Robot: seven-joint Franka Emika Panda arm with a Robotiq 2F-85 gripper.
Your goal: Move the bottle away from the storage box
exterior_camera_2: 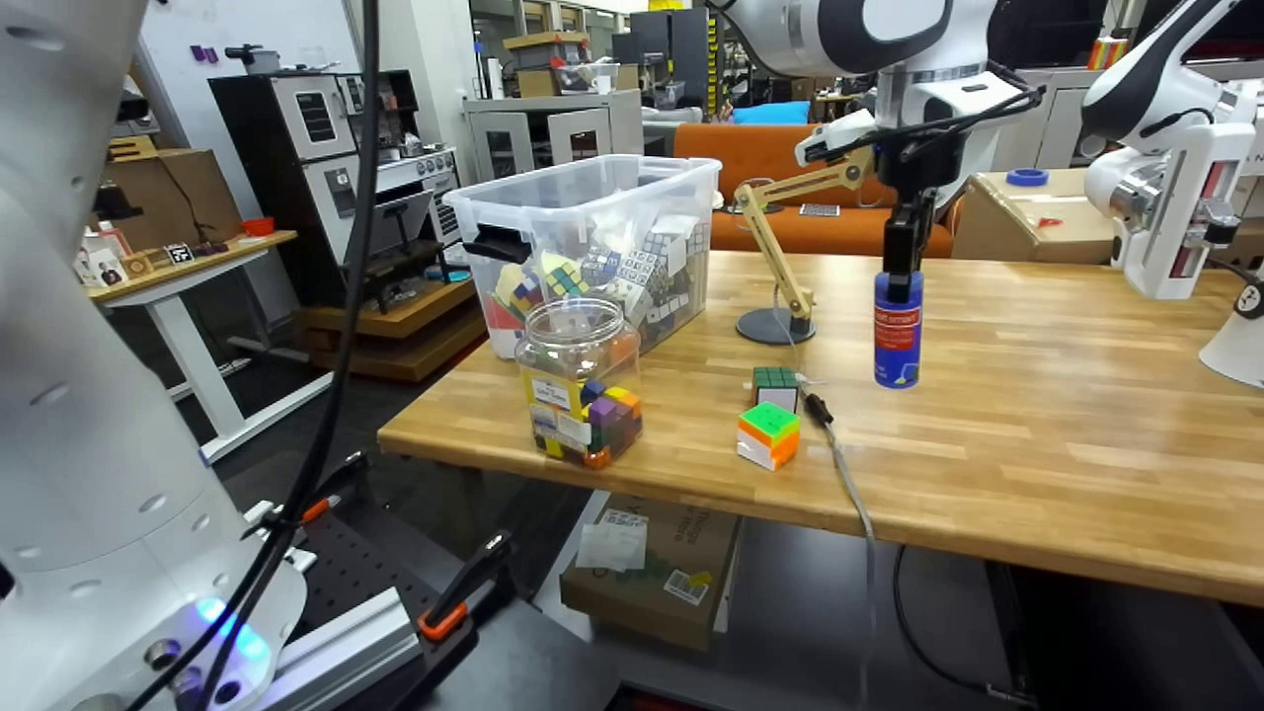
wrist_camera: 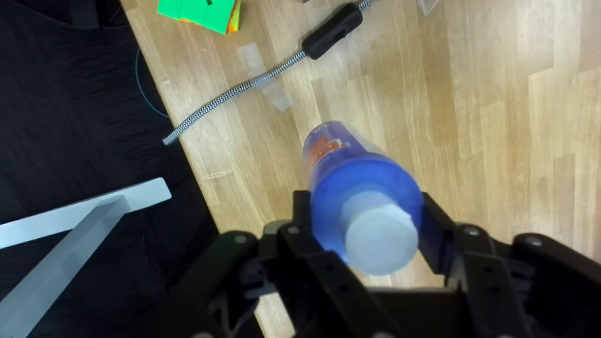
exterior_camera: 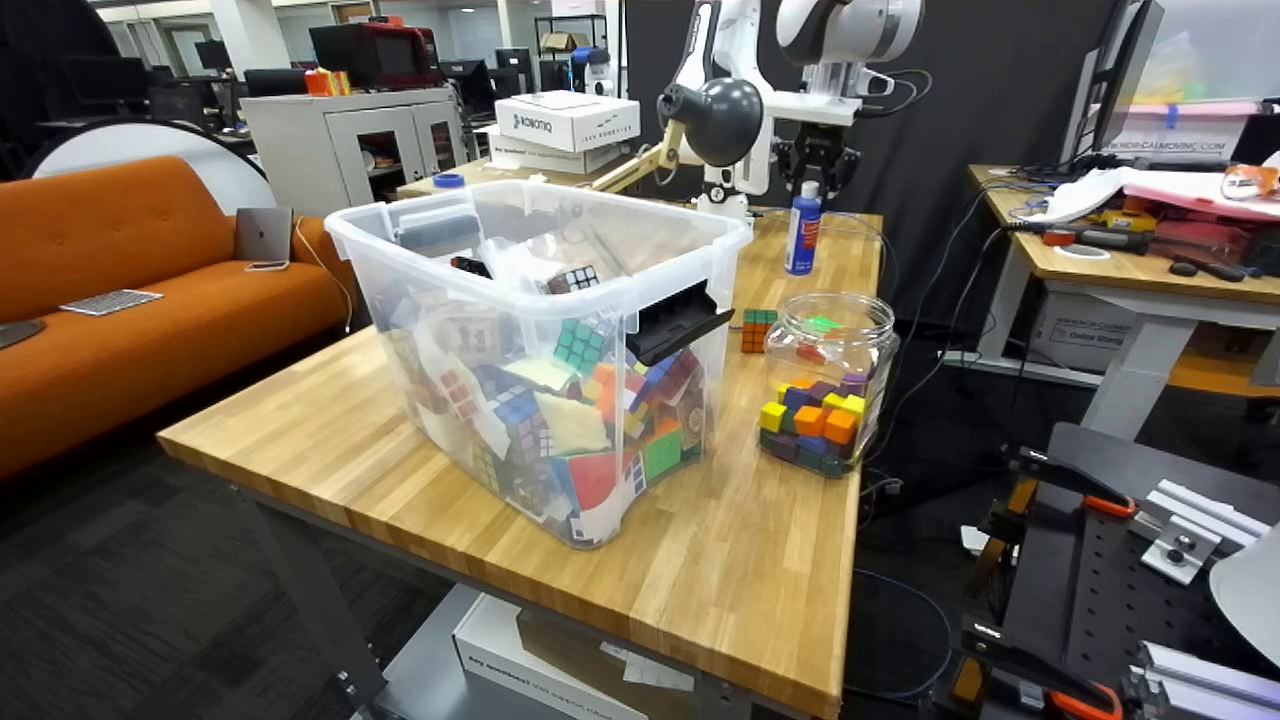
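Pointing straight down over the tabletop (exterior_camera_2: 1047,365), the end effector (wrist_camera: 368,220) has the bottle (exterior_camera_2: 897,346) directly beneath it. The bottle is blue with a white cap (wrist_camera: 381,241), and its long axis stands upright, or very nearly so, in line with the fingers (wrist_camera: 436,234). In an exterior view, the box (exterior_camera_2: 592,209), a big translucent bin, is to the left of the bottle and well apart from it, with a lamp (exterior_camera_2: 765,328) between them. A move away from the box should therefore, I judge, lead rightward in that view.

The end effector is clamped on the bottle: in the wrist view, one dark finger lies against each side of the blue body, near its top, and the two are parted only as far as the bottle between them. The grip looks firm, though that is a judgement. Whether the bottle's base rests on the tabletop or hangs just above it, I cannot tell. In the wrist view, the tabletop's edge (wrist_camera: 204,185) runs near, on the left, so drifting that way would risk a fall if the grip slipped.
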